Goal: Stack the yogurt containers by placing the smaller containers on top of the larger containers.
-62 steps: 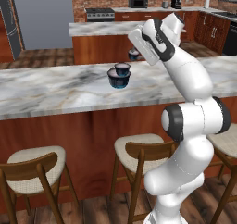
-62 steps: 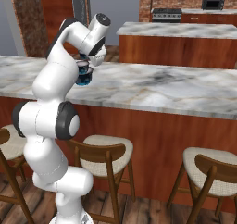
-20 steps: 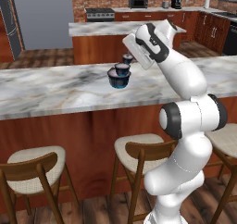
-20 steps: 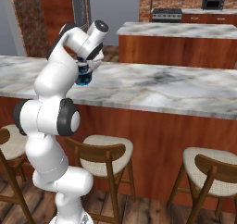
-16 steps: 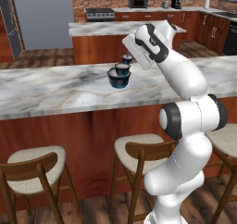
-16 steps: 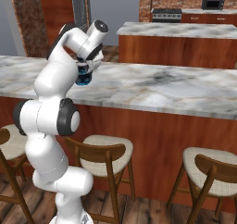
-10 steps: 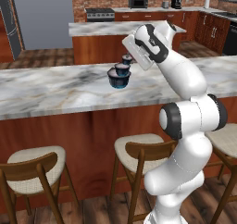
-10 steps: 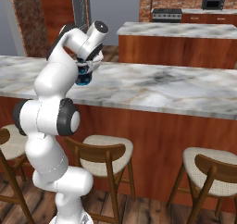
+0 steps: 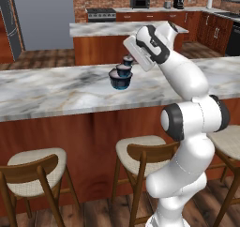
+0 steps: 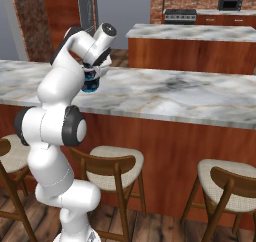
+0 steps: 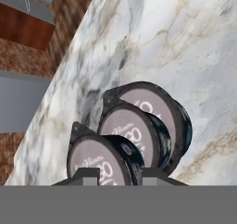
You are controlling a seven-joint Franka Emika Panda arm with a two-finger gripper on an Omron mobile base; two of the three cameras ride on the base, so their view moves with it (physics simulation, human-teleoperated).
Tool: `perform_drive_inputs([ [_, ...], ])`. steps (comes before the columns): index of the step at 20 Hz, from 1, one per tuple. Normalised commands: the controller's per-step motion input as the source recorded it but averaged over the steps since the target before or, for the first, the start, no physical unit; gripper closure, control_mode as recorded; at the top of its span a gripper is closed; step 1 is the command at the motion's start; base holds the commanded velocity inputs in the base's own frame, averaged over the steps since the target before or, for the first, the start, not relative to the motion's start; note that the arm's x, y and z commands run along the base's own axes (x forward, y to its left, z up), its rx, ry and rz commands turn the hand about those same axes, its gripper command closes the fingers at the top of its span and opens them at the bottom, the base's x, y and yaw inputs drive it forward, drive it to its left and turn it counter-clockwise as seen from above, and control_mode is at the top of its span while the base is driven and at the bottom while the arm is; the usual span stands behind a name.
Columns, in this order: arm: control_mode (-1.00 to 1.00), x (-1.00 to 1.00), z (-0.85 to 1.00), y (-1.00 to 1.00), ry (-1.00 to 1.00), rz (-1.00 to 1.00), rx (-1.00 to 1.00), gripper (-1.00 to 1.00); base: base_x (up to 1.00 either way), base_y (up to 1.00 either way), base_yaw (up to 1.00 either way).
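The claw (image 11: 119, 172) appears to pinch the smallest dark-blue yogurt tub with its pale grey lid (image 11: 101, 160), its two tips set narrowly on either side of the tub's body; contact is hard to confirm at this angle. In the left base view this tub (image 9: 128, 60) is right above the middle-sized tub. The middle-sized dark-blue tub (image 9: 123, 70) sits on the widest dark-blue tub (image 9: 120, 80), which stands on the grey-veined marble bench (image 9: 56, 87). Wooden stools with cream cushions (image 9: 143, 148) stand below.
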Motion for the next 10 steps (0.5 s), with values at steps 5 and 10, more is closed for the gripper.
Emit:
perform_drive_inputs([
  [5,-1.0,0.09,-0.01,0.05,0.0,0.0,0.0,1.0,0.0,0.0,0.0],
  [10,-1.0,0.07,-0.03,0.06,0.0,0.0,0.0,1.0,0.0,0.0,0.0],
])
